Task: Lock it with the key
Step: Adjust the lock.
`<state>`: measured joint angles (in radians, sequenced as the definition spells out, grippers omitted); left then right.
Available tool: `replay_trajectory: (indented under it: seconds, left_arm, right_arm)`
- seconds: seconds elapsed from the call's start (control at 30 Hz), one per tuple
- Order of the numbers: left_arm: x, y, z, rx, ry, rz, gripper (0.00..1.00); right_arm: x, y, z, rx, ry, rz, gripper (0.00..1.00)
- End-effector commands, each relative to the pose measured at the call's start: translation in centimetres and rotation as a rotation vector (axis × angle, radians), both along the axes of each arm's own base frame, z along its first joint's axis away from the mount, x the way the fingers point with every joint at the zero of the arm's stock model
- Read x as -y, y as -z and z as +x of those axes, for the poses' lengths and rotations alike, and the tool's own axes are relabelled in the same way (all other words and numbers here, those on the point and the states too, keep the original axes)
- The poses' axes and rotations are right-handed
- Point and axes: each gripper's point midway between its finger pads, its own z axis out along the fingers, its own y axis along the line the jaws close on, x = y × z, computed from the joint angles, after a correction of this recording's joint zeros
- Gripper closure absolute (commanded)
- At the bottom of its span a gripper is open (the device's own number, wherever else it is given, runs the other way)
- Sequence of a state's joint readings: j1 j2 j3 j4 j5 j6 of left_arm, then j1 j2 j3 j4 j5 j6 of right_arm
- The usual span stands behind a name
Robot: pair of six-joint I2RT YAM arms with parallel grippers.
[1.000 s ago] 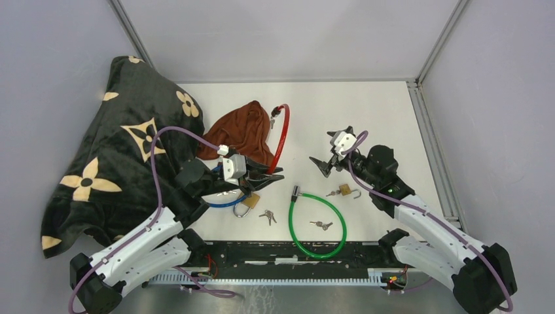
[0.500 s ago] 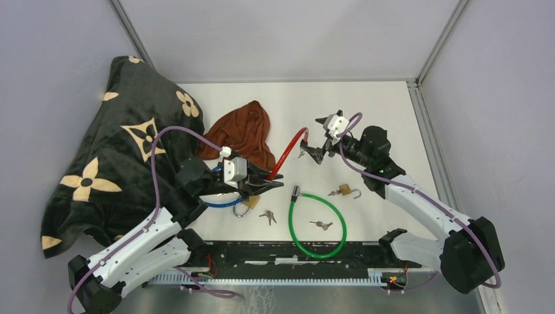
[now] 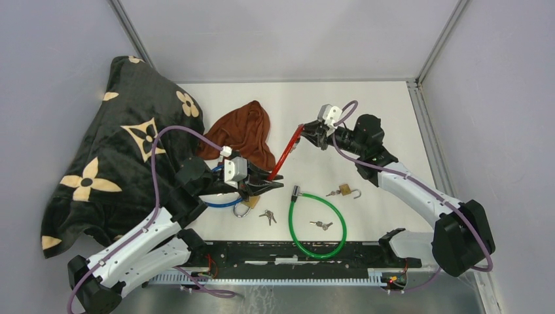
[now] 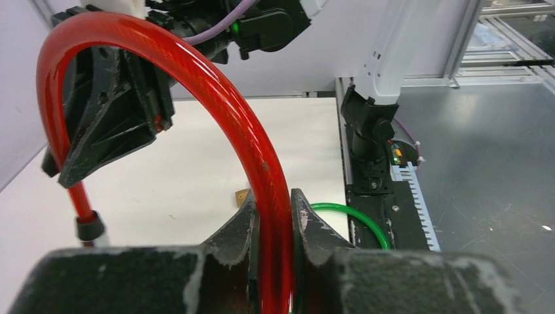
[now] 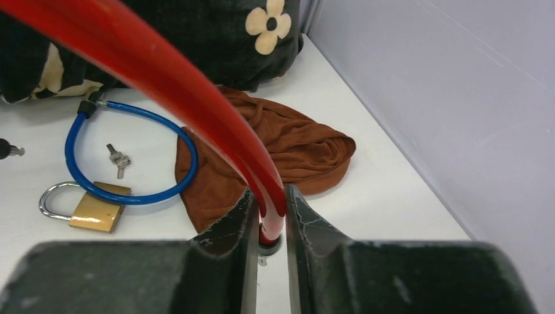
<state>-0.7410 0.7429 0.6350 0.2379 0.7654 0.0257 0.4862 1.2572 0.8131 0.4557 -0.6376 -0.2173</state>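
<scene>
**tabletop_tom:** ok, going from the left in the overhead shot: a big dark blanket (image 3: 111, 150) with tan flowers is heaped on the left side of the table (image 3: 366, 111), with a brown cloth (image 3: 245, 131) just beside it. The left jaws sit in front of that cloth, at the near end of the red cable lock (image 3: 286, 152). From above I can't really make out the grip, it's all black plastic.

**keyfiddler:** the left wrist cam sorts that out. The red cable runs straight down between the two fingers (image 4: 243, 212), pinched tight. From there it arcs up and over to the right jaws at the top left of that view. You also get a black end piece (image 4: 89, 227) on the cable at lower left, which the overhead view doesn't give you.

**tabletop_tom:** nice. Beneath the left jaws there's a blue cable lock (image 3: 222, 204) and a brass padlock (image 3: 250, 199) touching it. A bunch of keys (image 3: 267, 216) lies just to the right. Then a green cable lock (image 3: 290, 222) loops near the front edge with another key (image 3: 321, 225) inside the loop. A small padlock (image 3: 345, 191) is beside it.

**keyfiddler:** and the right jaws are at the far end of the red cable, clenched on it. The right wrist cam shows it squeezed between both fingers, up off the table, with the blue loop and brass padlock lying underneath. Is a key in any lock? Can't tell from any view.
</scene>
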Motion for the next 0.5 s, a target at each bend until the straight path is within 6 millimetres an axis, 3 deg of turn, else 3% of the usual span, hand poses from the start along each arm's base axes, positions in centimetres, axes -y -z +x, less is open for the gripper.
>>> replay_trajectory:
  seconds: [0.0,0.13,0.33,0.47]
  left_arm:
    - [-0.8,-5.2,1.5,0.120,-0.114,-0.130,0.98]
    - [-1.4,-5.2,3.4,0.086,-0.232,-0.160,0.98]
    - [-3.8,-4.1,8.9,-0.029,-0.560,-0.241,0.98]
    - [-4.3,-2.5,10.1,-0.083,-0.627,-0.270,0.98]
  right_arm:
    - [-0.6,-2.8,-1.1,0.019,-0.059,0.090,0.83]
    - [-0.2,-3.1,-1.8,-0.070,-0.024,0.213,1.00]
    - [1.0,-0.9,-0.4,-0.384,0.240,0.459,1.00]
    - [0.1,1.5,-0.6,-0.519,0.431,0.512,1.00]
